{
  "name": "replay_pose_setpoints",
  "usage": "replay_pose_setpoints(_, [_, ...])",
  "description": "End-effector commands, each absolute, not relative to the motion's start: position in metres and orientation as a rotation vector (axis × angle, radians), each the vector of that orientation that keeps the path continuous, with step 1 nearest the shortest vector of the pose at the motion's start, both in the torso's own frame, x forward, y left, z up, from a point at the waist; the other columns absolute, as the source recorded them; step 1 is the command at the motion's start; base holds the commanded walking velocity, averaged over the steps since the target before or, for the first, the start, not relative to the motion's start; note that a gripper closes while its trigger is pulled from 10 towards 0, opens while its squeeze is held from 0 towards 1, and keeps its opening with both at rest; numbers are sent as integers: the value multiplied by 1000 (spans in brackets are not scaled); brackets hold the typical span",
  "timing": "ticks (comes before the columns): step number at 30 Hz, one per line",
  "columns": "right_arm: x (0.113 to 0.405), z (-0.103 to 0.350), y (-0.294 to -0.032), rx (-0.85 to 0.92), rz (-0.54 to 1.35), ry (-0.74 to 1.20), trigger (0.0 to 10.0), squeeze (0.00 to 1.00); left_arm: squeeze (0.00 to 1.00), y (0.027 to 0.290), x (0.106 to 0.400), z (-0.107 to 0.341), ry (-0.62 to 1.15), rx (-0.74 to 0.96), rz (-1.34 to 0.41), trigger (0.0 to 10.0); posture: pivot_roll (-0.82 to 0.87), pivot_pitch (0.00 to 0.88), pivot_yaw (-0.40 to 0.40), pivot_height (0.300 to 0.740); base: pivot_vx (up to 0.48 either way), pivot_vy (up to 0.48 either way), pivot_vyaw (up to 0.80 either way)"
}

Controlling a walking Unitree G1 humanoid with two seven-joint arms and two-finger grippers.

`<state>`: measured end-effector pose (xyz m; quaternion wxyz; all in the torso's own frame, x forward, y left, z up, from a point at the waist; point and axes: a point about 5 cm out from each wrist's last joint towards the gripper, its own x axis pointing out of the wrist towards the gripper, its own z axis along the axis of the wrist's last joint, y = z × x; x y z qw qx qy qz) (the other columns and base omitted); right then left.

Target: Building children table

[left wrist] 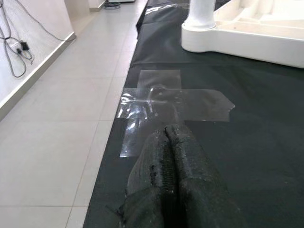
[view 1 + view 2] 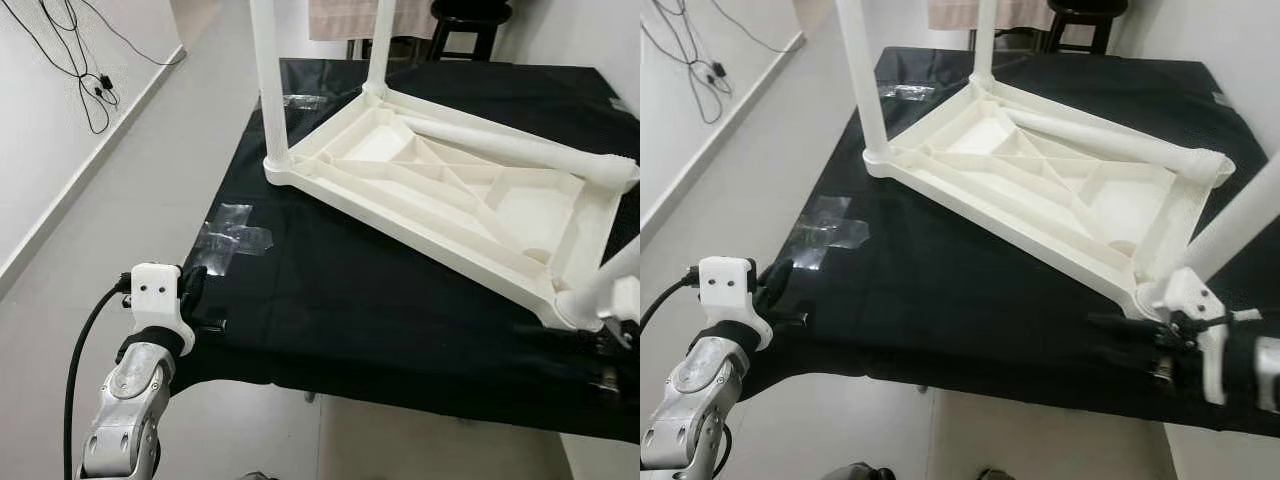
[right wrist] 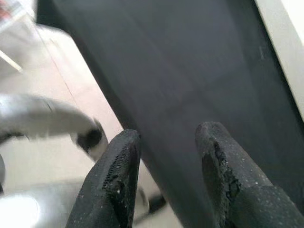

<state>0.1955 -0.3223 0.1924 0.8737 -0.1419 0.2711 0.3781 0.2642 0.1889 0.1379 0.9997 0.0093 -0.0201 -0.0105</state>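
The right gripper (image 2: 1120, 325), fingers apart, sits just beside the upturned white plastic table's (image 2: 1060, 190) near corner leg (image 2: 1240, 215); the left gripper (image 1: 173, 156), fingers together, rests well apart.

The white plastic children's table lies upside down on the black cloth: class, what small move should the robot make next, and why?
Probably bring the open right gripper up to the near-right white leg to steady it. The white plastic children's table has three legs standing, one white tube leg lying loose across it, and the left gripper is shut, idle at the cloth's edge.
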Motion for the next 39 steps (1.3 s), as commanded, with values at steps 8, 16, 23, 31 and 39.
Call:
replay_pose_setpoints(8, [212, 200, -385, -434, 284, 631, 10000, 106, 0, 190, 263, 133, -21, 44, -33, 10000, -22, 133, 29, 740, 0, 0, 0])
replay_pose_setpoints(16, [220, 219, -398, -457, 198, 532, 10000, 1000, 0, 189, 264, 134, -24, 49, -41, 10000, -19, 131, 34, 740, 0, 0, 0])
replay_pose_setpoints(23, [220, 234, -349, -419, 620, 280, 10000, 1000, 0, 189, 265, 135, -25, 48, -40, 10000, -14, 133, 36, 740, 0, 0, 0])
replay_pose_setpoints(31, [255, 230, -299, -369, 774, 112, 10000, 1000, 0, 188, 266, 136, -29, 49, -41, 10000, 2, 139, 37, 740, 0, 0, 0])
replay_pose_setpoints(39, [291, 222, -195, -327, 981, -64, 10000, 1000, 0, 190, 265, 138, -35, 52, -30, 10000, 30, 140, 27, 740, 0, 0, 0])
